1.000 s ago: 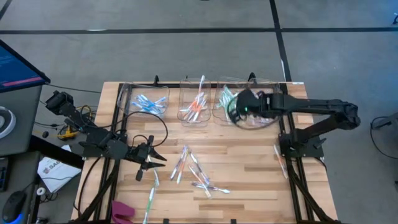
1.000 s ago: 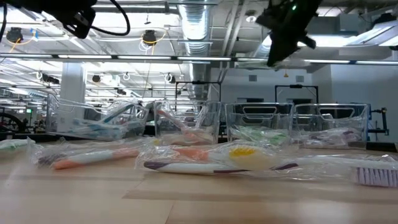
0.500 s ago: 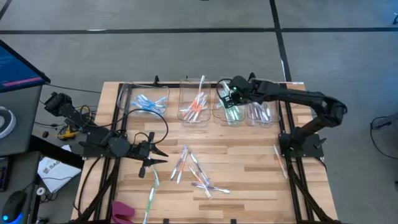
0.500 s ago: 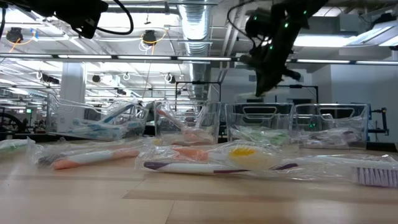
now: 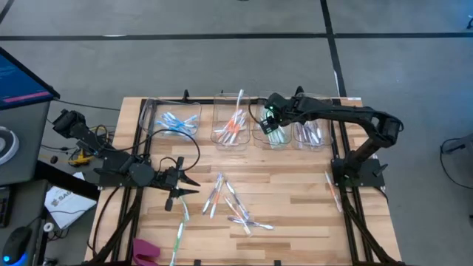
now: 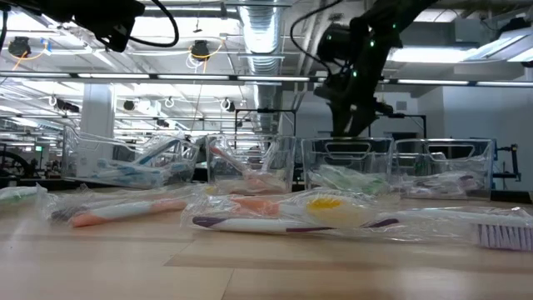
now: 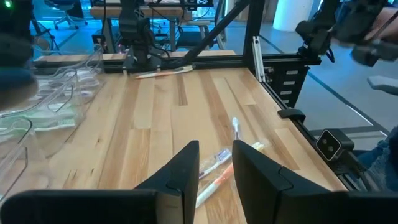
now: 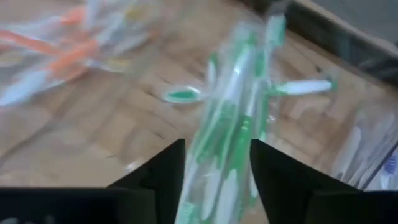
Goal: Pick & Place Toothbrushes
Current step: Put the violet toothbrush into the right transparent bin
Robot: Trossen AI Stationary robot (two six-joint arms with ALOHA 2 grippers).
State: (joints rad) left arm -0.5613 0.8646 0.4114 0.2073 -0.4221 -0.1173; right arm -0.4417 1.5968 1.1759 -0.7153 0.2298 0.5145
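Several wrapped toothbrushes [image 5: 233,207] lie loose on the wooden table's middle. Four clear bins along the far edge hold sorted ones: blue [image 5: 177,122], orange [image 5: 233,127], green [image 5: 274,136], purple [image 5: 310,133]. My right gripper [image 5: 270,118] hangs over the green bin, slanting down, open. In the right wrist view its fingers [image 8: 163,177] stand either side of a heap of green toothbrushes [image 8: 233,134]; whether they touch it I cannot tell. My left gripper [image 5: 185,189] hovers open above the table's left part, nothing between its fingers [image 7: 186,168].
A single toothbrush [image 5: 179,236] lies near the front edge, beside a pink object [image 5: 145,251]. Another toothbrush [image 5: 334,191] lies along the right edge by the right arm's base. A black frame [image 5: 344,159] runs round the table. Bare wood shows on the front right.
My right gripper has swung toward the table's left along the row of bins and come down, from above the green and purple bins to low over the green bin. The left arm has kept still.
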